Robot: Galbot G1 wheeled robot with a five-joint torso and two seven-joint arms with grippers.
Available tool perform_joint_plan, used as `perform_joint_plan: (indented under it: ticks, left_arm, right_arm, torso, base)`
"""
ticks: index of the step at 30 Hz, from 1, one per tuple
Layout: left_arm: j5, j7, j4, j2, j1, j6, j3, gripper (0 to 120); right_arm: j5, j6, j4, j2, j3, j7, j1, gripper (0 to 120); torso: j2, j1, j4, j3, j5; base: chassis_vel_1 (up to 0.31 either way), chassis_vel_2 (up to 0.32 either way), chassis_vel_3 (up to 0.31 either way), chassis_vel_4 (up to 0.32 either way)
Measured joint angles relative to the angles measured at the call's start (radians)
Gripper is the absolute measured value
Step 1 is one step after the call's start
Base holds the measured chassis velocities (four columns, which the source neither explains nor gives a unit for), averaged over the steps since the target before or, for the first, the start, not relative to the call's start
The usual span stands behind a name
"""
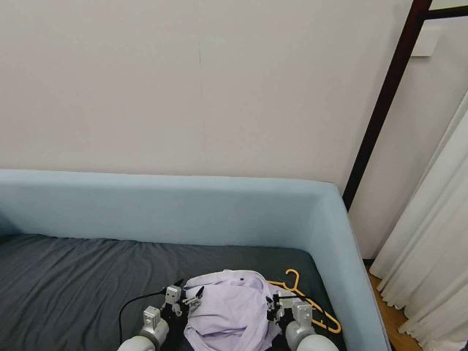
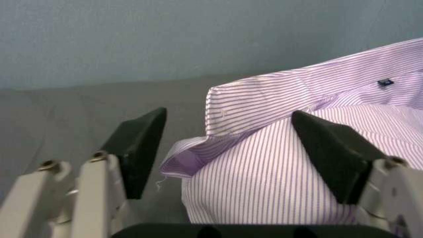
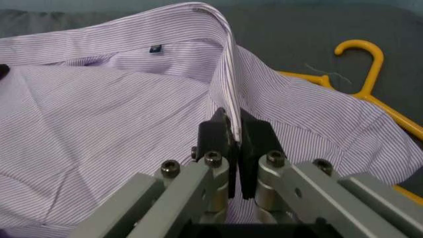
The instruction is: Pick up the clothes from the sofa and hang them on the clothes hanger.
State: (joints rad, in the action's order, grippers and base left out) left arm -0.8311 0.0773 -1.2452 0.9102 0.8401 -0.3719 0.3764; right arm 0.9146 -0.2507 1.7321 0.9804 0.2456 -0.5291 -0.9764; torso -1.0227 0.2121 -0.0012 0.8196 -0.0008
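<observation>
A lilac striped shirt (image 1: pixel 230 307) lies crumpled on the sofa's dark seat (image 1: pixel 66 285), partly over a yellow hanger (image 1: pixel 307 296). At the shirt's left side, my left gripper (image 1: pixel 185 294) is open. In the left wrist view its black fingers (image 2: pixel 142 148) stand wide on either side of the shirt's collar (image 2: pixel 264 109), and I cannot tell whether they touch it. My right gripper (image 1: pixel 276 303) is at the shirt's right side. In the right wrist view it (image 3: pixel 235 144) is shut on a raised fold of the shirt (image 3: pixel 119 114), with the hanger's hook (image 3: pixel 370 64) just beyond.
The pale blue sofa back (image 1: pixel 183 212) and right armrest (image 1: pixel 342 256) wall in the seat. A black cable (image 1: pixel 131 303) loops by the left arm. White curtains (image 1: pixel 431 256) and a dark pole (image 1: pixel 380 110) stand to the right of the sofa.
</observation>
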Motion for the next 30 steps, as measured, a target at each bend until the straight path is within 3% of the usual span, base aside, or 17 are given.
perform_joint_plan:
  ticks: [3,11,13,16,17,20,27,30]
  left_arm:
    - [0.000,0.000,0.001,0.000,-0.001,-0.003,0.003,67]
    - [0.000,-0.004,-0.004,-0.003,-0.002,-0.010,0.010,33]
    - [0.000,-0.004,-0.004,-0.003,-0.002,-0.010,0.010,33]
    - [-0.001,-0.004,-0.006,-0.004,0.004,-0.010,0.010,15]
    - [-0.001,-0.004,-0.006,-0.004,0.004,-0.010,0.010,15]
    - [-0.001,-0.005,-0.007,-0.004,0.009,-0.010,0.009,0]
    - [0.000,-0.004,-0.027,-0.012,0.019,-0.010,-0.006,0]
    - [0.002,0.011,-0.077,-0.034,0.032,-0.006,-0.026,0]
  right_arm:
    - [0.000,0.000,0.000,-0.001,-0.001,0.000,-0.001,0]
    - [-0.002,0.000,0.000,-0.002,-0.004,0.001,-0.002,0]
    - [-0.002,0.000,0.000,-0.002,-0.004,0.001,-0.002,0]
    - [-0.002,0.000,0.001,-0.005,-0.005,0.001,-0.001,0]
    - [-0.002,0.000,0.001,-0.005,-0.005,0.001,-0.001,0]
    - [0.001,0.000,0.004,-0.009,-0.007,0.000,0.001,0]
    - [0.001,0.003,0.009,-0.018,-0.014,0.001,-0.003,0]
    - [-0.008,0.005,0.021,-0.023,-0.018,0.005,-0.002,0]
  torso:
    - [0.000,0.000,0.0000,0.000,0.0000]
    - [0.000,0.000,0.0000,0.000,0.0000]
    - [0.000,0.000,0.0000,0.000,0.0000]
    - [0.000,0.000,0.0000,0.000,0.0000]
    - [0.000,0.000,0.0000,0.000,0.0000]
    - [0.000,0.000,0.0001,0.000,0.0000]
    - [0.000,0.000,-0.0001,0.000,0.0000]
    - [0.000,0.000,0.0000,0.000,-0.0001]
  base:
    - [0.000,0.000,0.000,0.000]
    - [0.000,0.000,0.000,0.000]
    - [0.000,0.000,0.000,0.000]
    - [0.000,0.000,0.000,0.000]
    - [0.000,0.000,0.000,0.000]
    - [0.000,0.000,0.000,0.000]
    - [0.000,0.000,0.000,0.000]
    - [0.000,0.000,0.000,0.000]
